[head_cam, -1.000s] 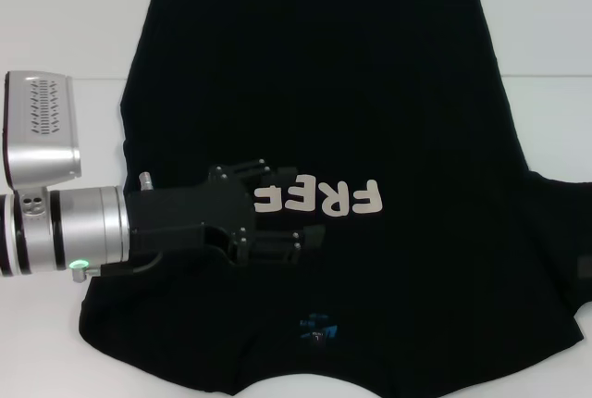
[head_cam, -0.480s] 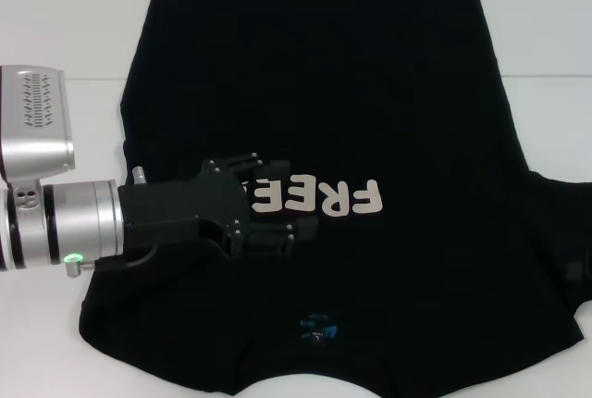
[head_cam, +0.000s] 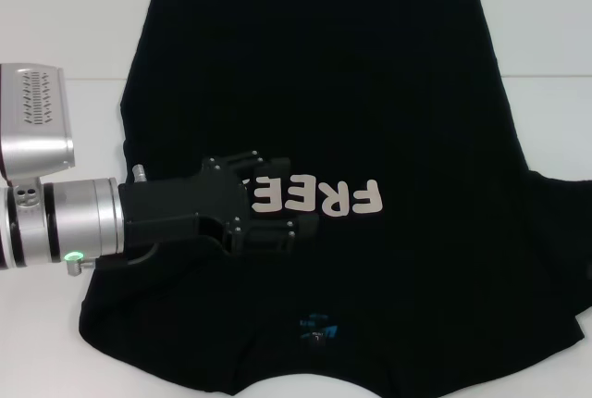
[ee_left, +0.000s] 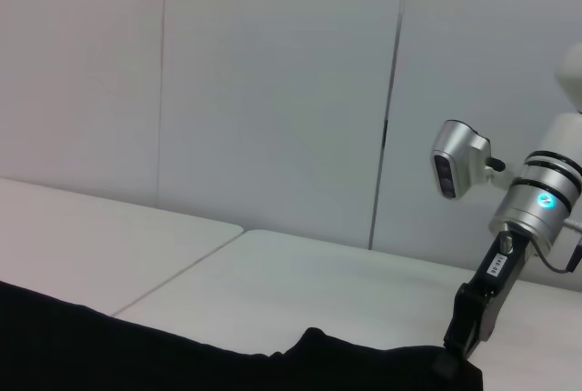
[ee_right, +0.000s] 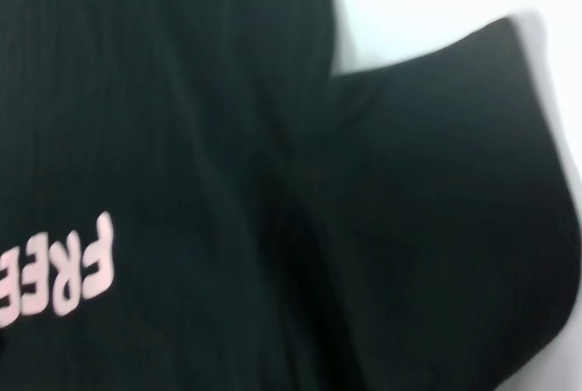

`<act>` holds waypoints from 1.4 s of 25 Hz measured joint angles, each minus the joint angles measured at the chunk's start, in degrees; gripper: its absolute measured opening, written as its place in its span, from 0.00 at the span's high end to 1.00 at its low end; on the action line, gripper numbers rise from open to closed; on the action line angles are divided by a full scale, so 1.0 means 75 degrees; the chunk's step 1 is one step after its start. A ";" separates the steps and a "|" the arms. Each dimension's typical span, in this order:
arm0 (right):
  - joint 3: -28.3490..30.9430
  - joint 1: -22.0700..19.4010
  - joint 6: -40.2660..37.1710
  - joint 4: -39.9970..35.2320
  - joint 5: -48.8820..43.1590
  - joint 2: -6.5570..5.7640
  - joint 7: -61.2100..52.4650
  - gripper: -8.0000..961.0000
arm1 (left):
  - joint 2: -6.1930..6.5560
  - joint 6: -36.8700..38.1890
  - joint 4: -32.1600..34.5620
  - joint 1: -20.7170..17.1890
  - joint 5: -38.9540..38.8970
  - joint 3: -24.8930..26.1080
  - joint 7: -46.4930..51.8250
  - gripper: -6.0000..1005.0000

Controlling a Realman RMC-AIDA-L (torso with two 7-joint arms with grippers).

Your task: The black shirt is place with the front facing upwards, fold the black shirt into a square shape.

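- Looking down from the head view, the black shirt [head_cam: 324,185] lies spread face up on the white surface [head_cam: 74,46], its "FREE" lettering [head_cam: 316,196] upside down, collar label toward 6 o'clock and hem toward 12 o'clock. Its long axis runs 12 to 6.
- The left gripper [head_cam: 282,199] reaches in from 9 o'clock and sits over the chest, at the 9 o'clock end of the lettering. Its fingers appear parted with nothing between them; whether they touch the cloth I cannot tell.
- The left side of the shirt looks already turned in, giving a straight edge at 9 o'clock, while the right sleeve [head_cam: 564,231] lies spread out at 3 o'clock.
- In the left wrist view, the shirt's dark edge [ee_left: 182,364] crosses the near part of the picture, and the right arm's gripper [ee_left: 468,327] comes down onto the far sleeve; I cannot tell its finger state.
- In the right wrist view, the spread sleeve [ee_right: 446,191] fills most of the picture, with the lettering [ee_right: 64,273] beyond; no fingers show.
- By my judgement the next fold belongs to the right arm, which is nearer: the sleeve must travel from 3 o'clock toward 9 o'clock, across the long axis.
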State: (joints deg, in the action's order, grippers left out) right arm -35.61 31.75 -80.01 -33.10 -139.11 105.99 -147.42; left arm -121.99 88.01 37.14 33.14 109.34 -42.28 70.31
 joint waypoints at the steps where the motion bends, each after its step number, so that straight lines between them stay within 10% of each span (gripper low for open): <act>1: 0.0002 -0.0019 0.0046 -0.0030 0.0001 0.0000 0.0001 0.89 | 0.0000 -0.0001 -0.0001 0.0000 -0.0007 0.0003 0.0003 0.13; 23: 0.0344 0.0295 0.0083 -0.1044 0.0009 0.0003 0.1100 0.98 | -0.0061 -0.0005 -0.0033 -0.0075 -0.0109 0.0037 0.0280 0.13; 35: -0.1134 0.1766 0.0878 -0.0823 0.0000 0.0550 0.1146 0.98 | -0.0041 -0.0087 -0.0044 -0.0144 -0.0131 0.0369 0.0451 0.13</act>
State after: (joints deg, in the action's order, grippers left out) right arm -44.12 45.00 -73.42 -39.27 -139.11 110.11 -138.82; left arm -122.29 87.36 36.81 32.06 108.36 -39.52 73.69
